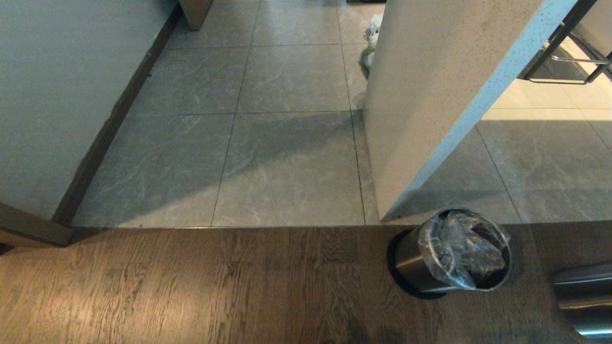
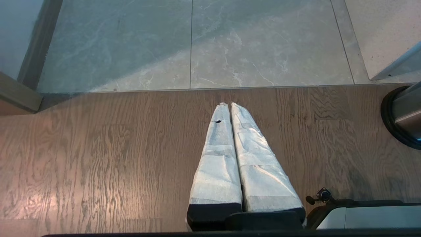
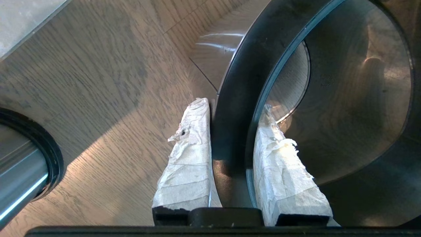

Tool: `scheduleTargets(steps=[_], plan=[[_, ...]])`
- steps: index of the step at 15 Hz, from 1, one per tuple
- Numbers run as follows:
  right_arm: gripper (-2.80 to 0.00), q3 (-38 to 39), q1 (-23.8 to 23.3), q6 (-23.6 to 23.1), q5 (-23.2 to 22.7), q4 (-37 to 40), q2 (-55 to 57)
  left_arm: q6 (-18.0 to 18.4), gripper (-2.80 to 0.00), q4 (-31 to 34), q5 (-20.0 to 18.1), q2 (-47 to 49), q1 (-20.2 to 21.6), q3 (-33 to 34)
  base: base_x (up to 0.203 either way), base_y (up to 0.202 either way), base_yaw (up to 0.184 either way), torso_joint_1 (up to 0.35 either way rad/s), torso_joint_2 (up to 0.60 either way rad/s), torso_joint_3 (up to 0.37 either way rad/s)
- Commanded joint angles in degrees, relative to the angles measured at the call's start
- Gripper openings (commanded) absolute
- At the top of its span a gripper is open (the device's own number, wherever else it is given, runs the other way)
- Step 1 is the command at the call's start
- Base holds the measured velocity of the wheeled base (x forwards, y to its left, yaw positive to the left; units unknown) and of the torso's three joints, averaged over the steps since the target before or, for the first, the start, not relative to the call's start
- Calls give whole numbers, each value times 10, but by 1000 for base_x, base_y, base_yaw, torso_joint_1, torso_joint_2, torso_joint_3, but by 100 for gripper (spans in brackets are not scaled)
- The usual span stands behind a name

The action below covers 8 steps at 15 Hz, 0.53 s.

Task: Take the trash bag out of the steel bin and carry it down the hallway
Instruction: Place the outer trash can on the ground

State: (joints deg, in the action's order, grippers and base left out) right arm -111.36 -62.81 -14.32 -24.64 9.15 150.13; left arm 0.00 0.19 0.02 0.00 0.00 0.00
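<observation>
Right gripper [image 3: 230,115] clamps a steel cylinder's [image 3: 345,98] black rim.
Left gripper [image 2: 228,105] closed, empty; bagged bin [image 1: 420,267] stands nearby.

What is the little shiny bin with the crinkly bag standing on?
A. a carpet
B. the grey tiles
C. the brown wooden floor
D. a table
C: the steel bin has its black base on the brown wooden floor, just short of where the grey tiles begin.
</observation>
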Motion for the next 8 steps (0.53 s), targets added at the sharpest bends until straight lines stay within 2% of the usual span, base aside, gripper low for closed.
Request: scheduleTargets(steps=[1, 8], plan=[[-280, 0, 0, -1, -2, 0, 4, 0, -280, 0, 0, 0, 0, 0, 0, 0, 0, 0, 0, 0], [-280, 0, 1, -4, -2, -2, 13, 0, -280, 0, 0, 0, 0, 0, 0, 0, 0, 0, 0, 0]])
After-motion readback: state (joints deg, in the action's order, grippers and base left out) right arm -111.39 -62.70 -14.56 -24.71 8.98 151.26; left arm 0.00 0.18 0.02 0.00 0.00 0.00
